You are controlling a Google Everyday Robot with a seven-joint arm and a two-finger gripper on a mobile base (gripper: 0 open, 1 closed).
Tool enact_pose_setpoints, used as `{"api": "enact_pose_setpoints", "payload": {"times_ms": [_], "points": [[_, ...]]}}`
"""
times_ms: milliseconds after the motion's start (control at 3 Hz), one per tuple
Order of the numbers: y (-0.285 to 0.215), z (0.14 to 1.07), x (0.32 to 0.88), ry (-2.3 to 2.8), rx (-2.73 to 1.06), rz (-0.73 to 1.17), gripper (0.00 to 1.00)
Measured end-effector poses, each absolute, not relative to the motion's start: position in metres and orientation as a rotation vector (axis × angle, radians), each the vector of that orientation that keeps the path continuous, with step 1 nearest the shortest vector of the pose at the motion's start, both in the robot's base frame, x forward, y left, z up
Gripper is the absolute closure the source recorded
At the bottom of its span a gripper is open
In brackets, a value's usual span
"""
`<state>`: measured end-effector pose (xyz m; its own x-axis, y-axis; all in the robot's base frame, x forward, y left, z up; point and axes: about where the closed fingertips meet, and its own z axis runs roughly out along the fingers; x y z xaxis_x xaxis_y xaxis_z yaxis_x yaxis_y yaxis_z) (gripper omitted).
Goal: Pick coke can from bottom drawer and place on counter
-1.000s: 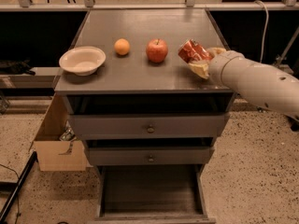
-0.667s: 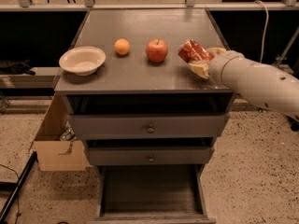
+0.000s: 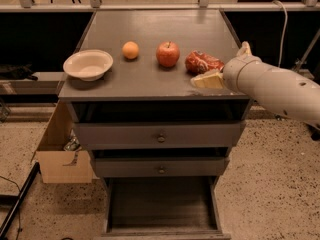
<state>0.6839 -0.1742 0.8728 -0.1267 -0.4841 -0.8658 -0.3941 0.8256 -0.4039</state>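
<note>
The coke can (image 3: 203, 61) is red with white marks and lies tilted on its side at the right front of the counter (image 3: 150, 26), just right of the red apple (image 3: 168, 54). My gripper (image 3: 201, 70) reaches in from the right on a white arm and is open beside the can. One cream finger (image 3: 207, 80) shows in front of the can, and the other points up to the right of it. The can rests on the counter. The bottom drawer (image 3: 160, 231) is pulled open below, and its dark inside holds nothing I can see.
A white bowl (image 3: 88, 64) and an orange (image 3: 130, 50) stand on the left half of the counter. The two upper drawers (image 3: 160, 134) are shut. A cardboard box (image 3: 57, 156) sits on the floor left of the cabinet. A white cable (image 3: 284, 21) hangs at the right.
The gripper has opened and the can now lies on the counter. Nothing else has moved.
</note>
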Motion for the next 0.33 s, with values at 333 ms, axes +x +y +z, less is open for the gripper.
{"api": "enact_pose_setpoints", "payload": {"times_ms": [333], "points": [[-0.1742,0.8728,0.6839,1.743,-0.681,-0.088,0.0]]}}
